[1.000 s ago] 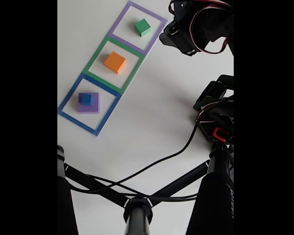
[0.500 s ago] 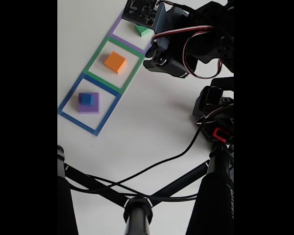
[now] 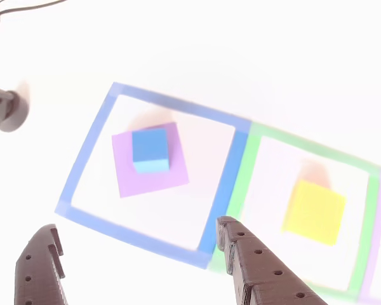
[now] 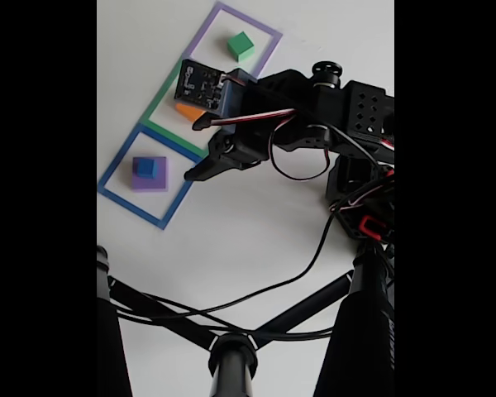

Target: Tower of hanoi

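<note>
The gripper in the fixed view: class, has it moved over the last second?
Yes. The gripper has swung down and left, from beside the purple outline to the blue outline's right edge, near the blue cube.

A white table (image 4: 248, 223) carries three joined square outlines (image 4: 151, 175), coloured blocks and black cables (image 4: 256, 281).

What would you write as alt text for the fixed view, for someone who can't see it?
A black robot arm reaches left over a white table, its gripper poised beside a small blue cube stacked on a purple block inside a blue square outline. A green block sits in the purple outline; the arm partly hides an orange block.
</note>
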`<state>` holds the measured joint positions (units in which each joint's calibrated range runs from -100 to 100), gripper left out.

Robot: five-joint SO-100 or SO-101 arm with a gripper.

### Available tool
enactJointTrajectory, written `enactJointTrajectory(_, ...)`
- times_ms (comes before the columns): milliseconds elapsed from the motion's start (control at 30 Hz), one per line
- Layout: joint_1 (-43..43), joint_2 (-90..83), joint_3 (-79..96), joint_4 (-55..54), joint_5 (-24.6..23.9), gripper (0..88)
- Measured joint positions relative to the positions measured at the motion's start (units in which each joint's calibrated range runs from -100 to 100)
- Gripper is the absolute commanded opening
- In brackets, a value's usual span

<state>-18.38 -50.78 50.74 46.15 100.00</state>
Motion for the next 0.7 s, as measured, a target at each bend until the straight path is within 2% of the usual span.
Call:
enactJointTrajectory(200, 0.08, 0.25, 14.62, -20.63, 0.00, 38.0)
enactJointTrajectory(367, 0.41, 6.33, 24.98, -41.49, 0.00, 39.2)
enactJointTrajectory(700, 1.56, 29.21, 29.59, -76.00, 0.00, 38.6)
